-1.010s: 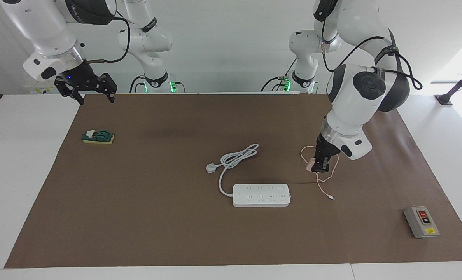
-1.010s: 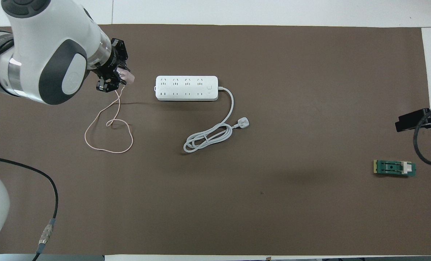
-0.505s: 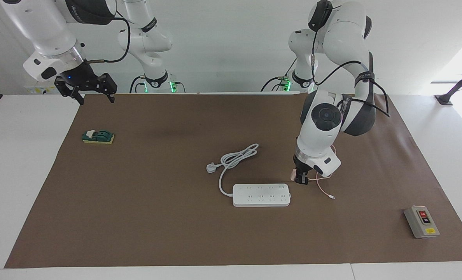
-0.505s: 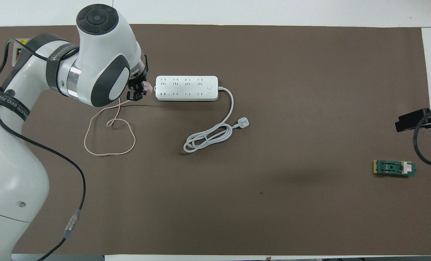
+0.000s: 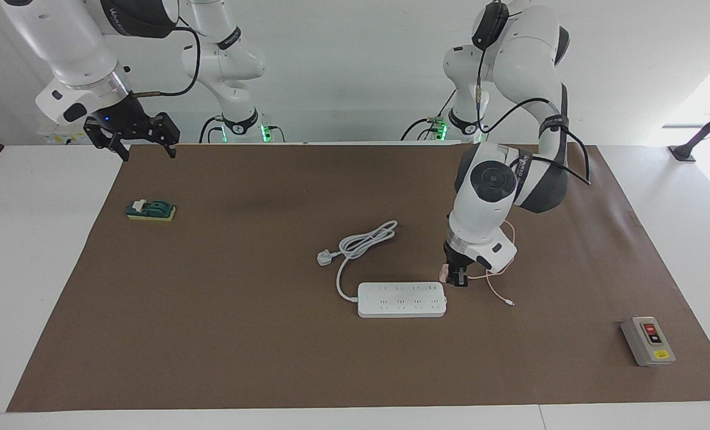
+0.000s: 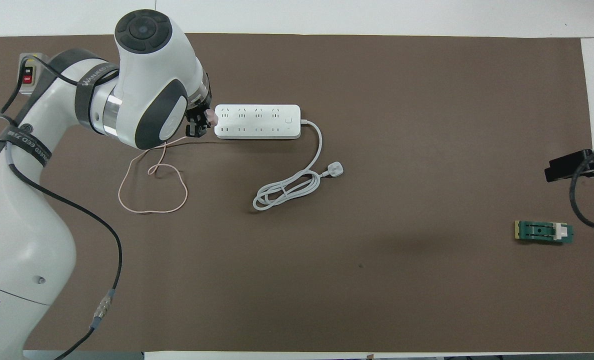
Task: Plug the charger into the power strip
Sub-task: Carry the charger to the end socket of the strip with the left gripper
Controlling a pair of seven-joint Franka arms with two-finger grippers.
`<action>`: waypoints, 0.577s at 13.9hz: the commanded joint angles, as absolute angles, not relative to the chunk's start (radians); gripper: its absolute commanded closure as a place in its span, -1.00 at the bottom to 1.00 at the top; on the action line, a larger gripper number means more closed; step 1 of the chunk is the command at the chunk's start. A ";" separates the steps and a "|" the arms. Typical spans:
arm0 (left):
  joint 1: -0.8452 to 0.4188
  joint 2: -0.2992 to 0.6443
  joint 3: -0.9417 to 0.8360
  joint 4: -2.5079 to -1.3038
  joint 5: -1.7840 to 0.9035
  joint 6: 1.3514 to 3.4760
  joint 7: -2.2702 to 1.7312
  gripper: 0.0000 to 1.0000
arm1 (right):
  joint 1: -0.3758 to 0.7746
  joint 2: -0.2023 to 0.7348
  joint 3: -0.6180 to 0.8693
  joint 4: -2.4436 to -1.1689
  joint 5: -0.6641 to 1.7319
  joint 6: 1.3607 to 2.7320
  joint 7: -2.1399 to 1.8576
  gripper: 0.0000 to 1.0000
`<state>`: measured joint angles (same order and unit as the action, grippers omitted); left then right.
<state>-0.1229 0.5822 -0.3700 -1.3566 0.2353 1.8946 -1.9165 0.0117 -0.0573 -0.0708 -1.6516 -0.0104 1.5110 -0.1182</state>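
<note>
The power strip (image 5: 401,299) lies flat in the middle of the brown mat, and it also shows in the overhead view (image 6: 257,121). My left gripper (image 5: 455,276) is shut on the small pink charger (image 5: 447,273), just at the strip's end toward the left arm's end of the table. In the overhead view the left gripper (image 6: 200,122) holds the charger (image 6: 210,117) right by that end's edge. The thin pink cable (image 6: 149,192) trails in loops on the mat, nearer to the robots. My right gripper (image 5: 147,152) waits open over the mat's side edge.
The strip's thick white cord ends in a white plug (image 5: 324,258), nearer to the robots than the strip. A grey switch box (image 5: 648,340) sits toward the left arm's end. A green part on a yellow pad (image 5: 150,209) lies toward the right arm's end.
My left gripper has carried the charger from over the cable loops toward the power strip's end and lowered it. The cable has dragged along. The right arm has not moved.
</note>
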 commanded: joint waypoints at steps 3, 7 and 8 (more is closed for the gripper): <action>-0.137 0.584 -0.357 -1.430 0.244 1.985 -1.944 1.00 | -0.002 -0.072 -0.060 -1.664 -0.017 1.503 -0.110 -1.00; -0.135 0.584 -0.356 -1.456 0.242 2.022 -1.944 1.00 | -0.002 -0.072 -0.060 -1.664 -0.017 1.503 -0.110 -1.00; -0.135 0.583 -0.356 -1.459 0.244 2.022 -1.944 1.00 | -0.002 -0.072 -0.060 -1.664 -0.017 1.505 -0.110 -1.00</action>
